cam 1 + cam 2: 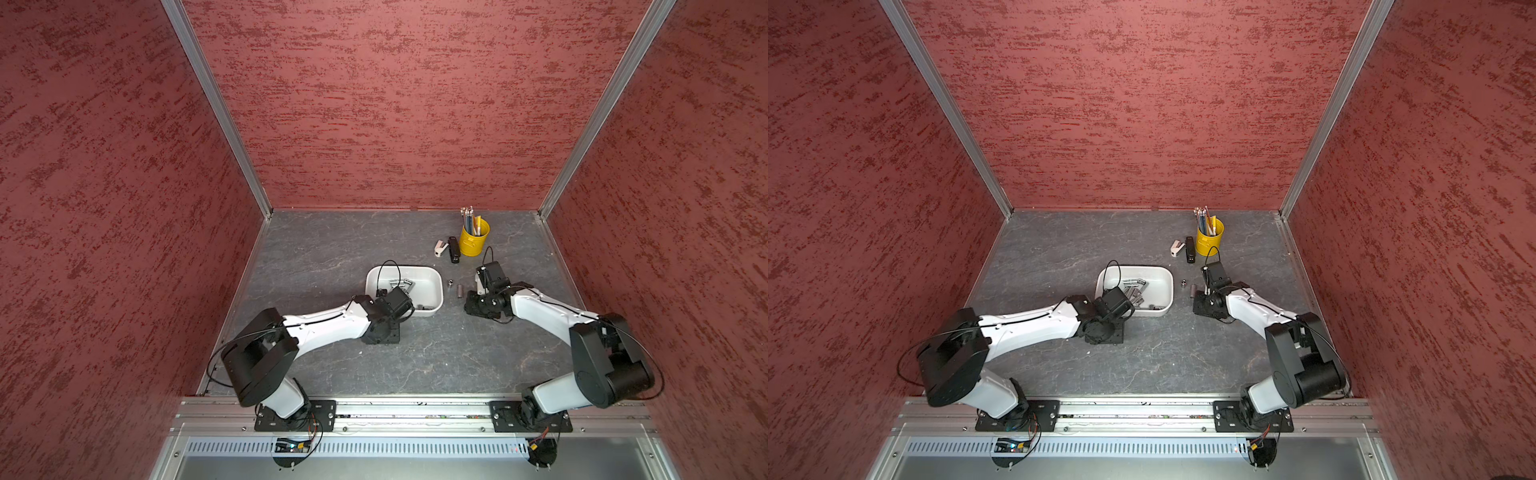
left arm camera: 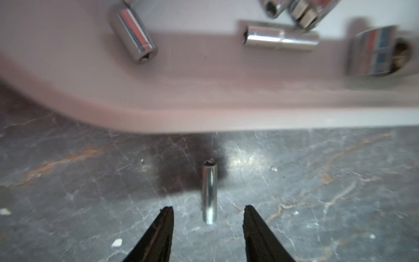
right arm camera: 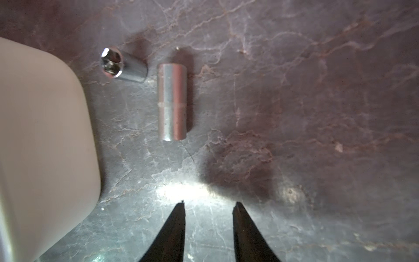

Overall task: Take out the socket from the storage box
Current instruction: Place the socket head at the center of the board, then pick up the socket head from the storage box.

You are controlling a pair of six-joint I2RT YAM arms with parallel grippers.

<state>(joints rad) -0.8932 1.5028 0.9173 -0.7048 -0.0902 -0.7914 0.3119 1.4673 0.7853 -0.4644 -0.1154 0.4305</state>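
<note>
Left gripper point(image 2: 208, 207) spread, thin socket point(image 2: 209, 192) seemingly loose between its tips, beside mid-frame storage box point(image 1: 428, 282); right gripper point(image 3: 208, 204) parted, empty

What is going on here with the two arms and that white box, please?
The left gripper stands open just outside the storage box, a slim socket loose between its jaws over the table. The box holds more sockets. The right gripper, open and empty, hovers beside two sockets lying on the table.

Left arm point(image 1: 324, 324) stretched low, jaws parted, right arm point(image 1: 540, 307) bent inward, jaws slightly apart, both pointing down
</note>
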